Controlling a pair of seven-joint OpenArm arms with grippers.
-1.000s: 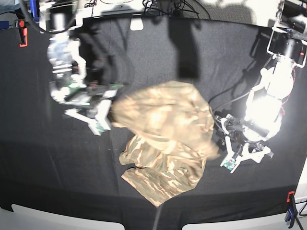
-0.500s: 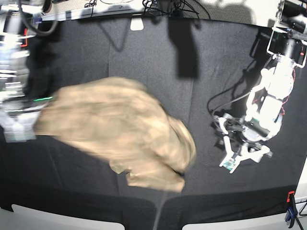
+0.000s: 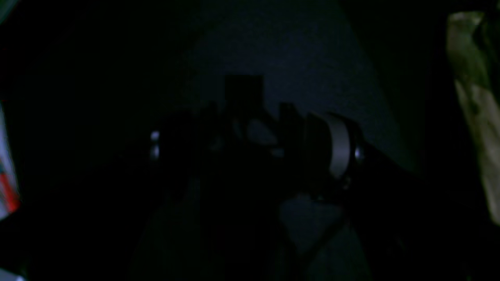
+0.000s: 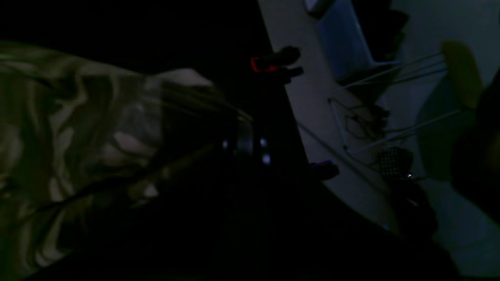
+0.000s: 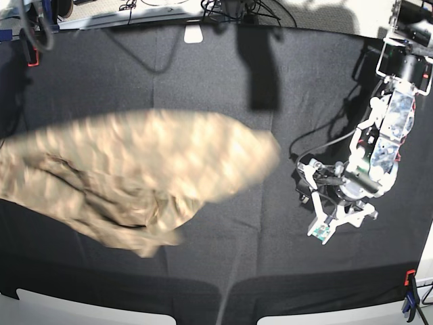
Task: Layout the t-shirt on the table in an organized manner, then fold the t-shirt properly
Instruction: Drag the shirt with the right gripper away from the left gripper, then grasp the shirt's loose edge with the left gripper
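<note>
- Base view: the t-shirt (image 5: 135,169) is a blurred, bunched sheet over the table (image 5: 203,74), well apart from the left fingers (image 5: 323,220), which stand apart and empty.
- Right wrist view: right fingers (image 4: 234,132) seem pressed together on the t-shirt's edge.
- Layout unfinished; folding not begun.
- No readable writing anywhere.

Robotics lab: clamped black-cloth table (image 5: 203,61), cables (image 5: 237,8) behind.
</note>
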